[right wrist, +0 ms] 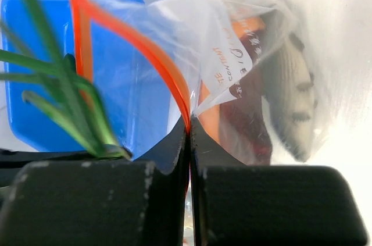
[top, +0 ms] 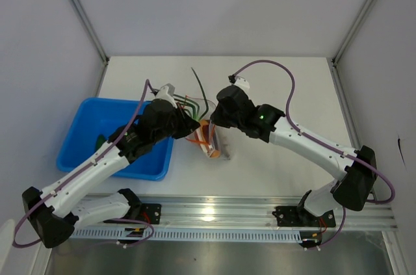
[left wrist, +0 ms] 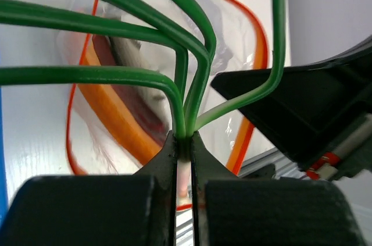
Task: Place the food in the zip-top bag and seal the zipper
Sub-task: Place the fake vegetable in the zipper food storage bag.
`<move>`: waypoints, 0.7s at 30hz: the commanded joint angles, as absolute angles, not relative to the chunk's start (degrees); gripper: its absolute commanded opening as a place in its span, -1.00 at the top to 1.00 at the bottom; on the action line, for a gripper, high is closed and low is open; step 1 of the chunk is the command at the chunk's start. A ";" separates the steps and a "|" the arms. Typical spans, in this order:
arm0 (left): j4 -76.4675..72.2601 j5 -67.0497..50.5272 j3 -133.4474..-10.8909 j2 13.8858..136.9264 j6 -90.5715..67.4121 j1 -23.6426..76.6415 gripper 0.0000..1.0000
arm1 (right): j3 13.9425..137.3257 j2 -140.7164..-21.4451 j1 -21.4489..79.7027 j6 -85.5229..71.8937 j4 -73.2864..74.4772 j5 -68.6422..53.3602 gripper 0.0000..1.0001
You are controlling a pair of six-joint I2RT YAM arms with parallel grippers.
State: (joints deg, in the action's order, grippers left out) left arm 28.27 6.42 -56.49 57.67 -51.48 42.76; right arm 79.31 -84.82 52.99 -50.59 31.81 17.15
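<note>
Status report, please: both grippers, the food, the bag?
Left gripper shut on green stalks. Right gripper shut on zipper, bag mouth open. Meat slab in bag, stalks outside.

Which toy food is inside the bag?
The dark-red meat slab sits inside the clear bag; the green stalks are outside, pinched by the left gripper.

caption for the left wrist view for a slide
Left gripper pinching the base of green stalks in front of the open clear bag, meat slab inside.

You see dark-green stalks [left wrist: 87, 75], a clear bag [right wrist: 174, 25] with a red-orange zipper [right wrist: 133, 39], dark-red meat [left wrist: 136, 109] rimmed orange, a blue tray [top: 78, 119] and a white tabletop [top: 312, 99].
</note>
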 commanded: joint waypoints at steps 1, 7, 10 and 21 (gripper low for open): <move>31.20 2.11 -57.84 59.41 -48.69 43.42 0.99 | 80.51 -83.76 53.09 -49.75 28.65 19.34 1.00; 35.77 1.14 -60.82 64.94 -48.25 43.42 0.99 | 80.07 -83.67 53.35 -48.87 27.43 20.04 1.00; 35.51 1.06 -59.25 65.13 -49.92 43.42 0.99 | 79.63 -83.67 53.35 -48.25 26.72 21.53 1.00; 38.06 -1.67 -67.32 78.99 -47.99 43.24 0.99 | 79.10 -83.85 55.20 -44.21 24.17 21.45 1.00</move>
